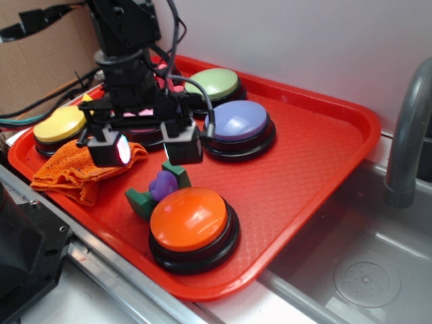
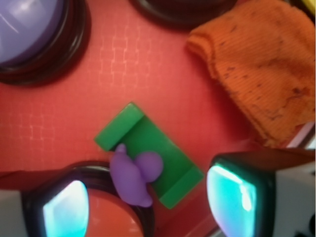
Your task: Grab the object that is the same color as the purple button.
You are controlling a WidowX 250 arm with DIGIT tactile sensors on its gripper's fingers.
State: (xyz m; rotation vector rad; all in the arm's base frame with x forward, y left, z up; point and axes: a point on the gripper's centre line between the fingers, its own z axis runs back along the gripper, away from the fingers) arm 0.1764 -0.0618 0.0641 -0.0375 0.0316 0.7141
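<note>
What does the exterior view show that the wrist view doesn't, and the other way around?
Only the exterior view shows the yellow button, the green button, the full orange button, the grey faucet and the sink. Only the wrist view looks from straight above at the small purple toy lying partly on the green block and partly over the orange button's rim. Both show the open gripper, the purple button, the orange cloth and the red tray.
</note>
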